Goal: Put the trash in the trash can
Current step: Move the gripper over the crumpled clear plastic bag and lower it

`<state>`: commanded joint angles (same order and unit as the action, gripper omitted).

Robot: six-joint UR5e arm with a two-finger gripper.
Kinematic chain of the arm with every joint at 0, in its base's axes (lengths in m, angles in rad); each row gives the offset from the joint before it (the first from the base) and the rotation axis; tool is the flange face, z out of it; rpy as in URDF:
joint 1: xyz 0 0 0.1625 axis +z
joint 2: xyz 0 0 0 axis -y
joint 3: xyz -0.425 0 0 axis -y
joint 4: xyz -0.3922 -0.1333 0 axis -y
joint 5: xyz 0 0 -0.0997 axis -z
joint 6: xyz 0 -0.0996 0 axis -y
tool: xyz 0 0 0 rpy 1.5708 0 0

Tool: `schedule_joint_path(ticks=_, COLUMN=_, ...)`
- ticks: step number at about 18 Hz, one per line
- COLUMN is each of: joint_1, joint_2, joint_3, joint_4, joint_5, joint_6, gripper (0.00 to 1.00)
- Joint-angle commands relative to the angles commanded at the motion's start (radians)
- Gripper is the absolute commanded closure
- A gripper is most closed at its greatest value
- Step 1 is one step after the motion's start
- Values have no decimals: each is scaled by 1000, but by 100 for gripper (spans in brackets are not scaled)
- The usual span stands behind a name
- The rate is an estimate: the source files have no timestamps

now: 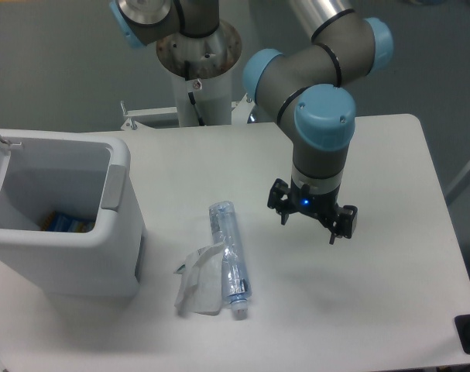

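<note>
- Camera view from above the desk (pixel 374 155): the trash lies near the front middle, two items side by side. The clear plastic bottle (pixel 229 256) lies flat, white cap toward the front edge, and the crumpled white wrapper (pixel 200 283) touches its left side.
- The trash can (pixel 72 225) stands at the left of the desk, lid hinged up, its grey inside exposed. Something blue and yellow already lies at the bottom. The can is near the wrapper but apart from it.
- Neither item is in the can yet, so I judge the step in hand to be the approach for the first pick.
- The gripper (pixel 310 222) hangs over bare desk to the right of the bottle, well apart from it and pointing down.
- Its fingers stand apart, wide open, and hold nothing; they touch neither item, and appear to hang clear of the desk.
- The next move likely calls for shifting left over the bottle or wrapper, lining the fingers across the bottle's slim body, and descending before closing.
- The wrapper leaning on the bottle could be dragged along, or the round bottle could roll away from the fingers.
</note>
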<state>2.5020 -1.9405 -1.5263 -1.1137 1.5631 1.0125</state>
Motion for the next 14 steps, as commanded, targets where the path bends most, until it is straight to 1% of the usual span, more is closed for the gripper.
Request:
schedule_joint_path(ticks=5, joint_1=-52, joint_2=-6, joint_3=-17, joint_4=0, joint_5=-14, joint_6=-141, gripper=0)
schedule_joint_path(ticks=11, joint_1=-107, joint_2=-24, joint_3=-15, joint_4=0, joint_5=-14, joint_6=-270, gripper=0)
schedule_joint_path(ticks=14, joint_1=-135, joint_2=-51, joint_3=-5, joint_4=24, joint_5=-15, joint_6=-296, gripper=0)
